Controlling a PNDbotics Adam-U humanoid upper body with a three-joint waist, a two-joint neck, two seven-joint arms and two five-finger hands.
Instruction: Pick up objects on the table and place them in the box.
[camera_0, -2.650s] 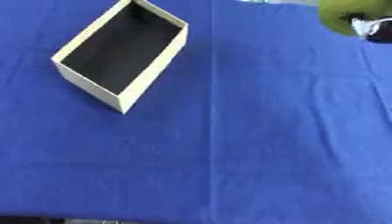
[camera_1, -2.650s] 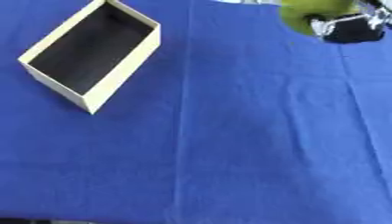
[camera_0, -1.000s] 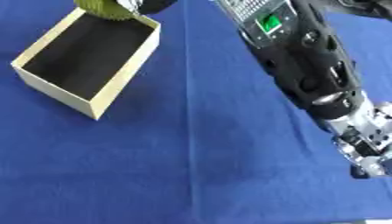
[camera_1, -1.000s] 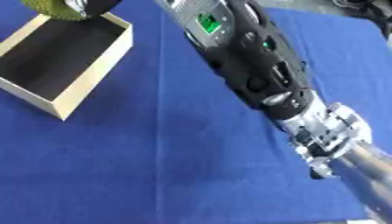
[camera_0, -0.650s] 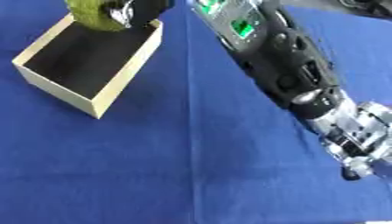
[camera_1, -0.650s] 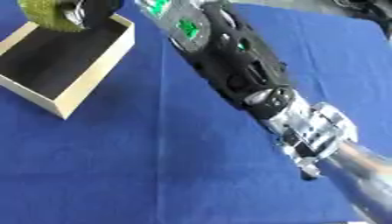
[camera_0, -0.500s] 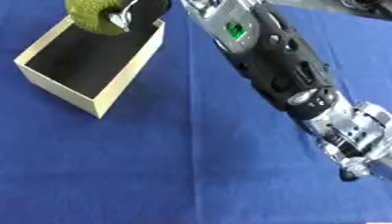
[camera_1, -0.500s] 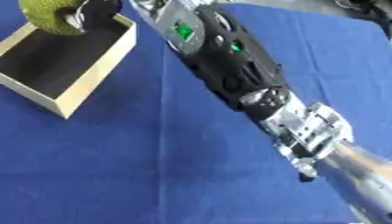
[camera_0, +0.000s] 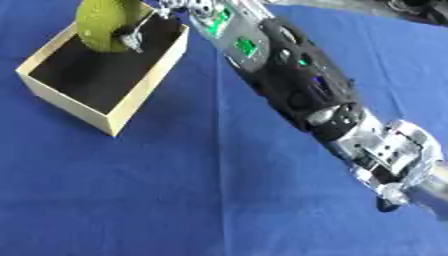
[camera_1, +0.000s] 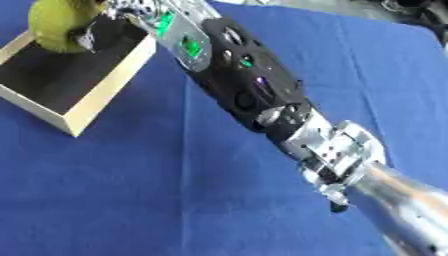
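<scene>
Fingers curled round green fruit, right hand holding it | fruit low over box, far end | risk: releasing near wall could let it roll out onto blue worktop | left hand unseen

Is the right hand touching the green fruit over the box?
Touching. In the left eye view the right hand has fingers curled against the green fruit, held over the box.
</scene>
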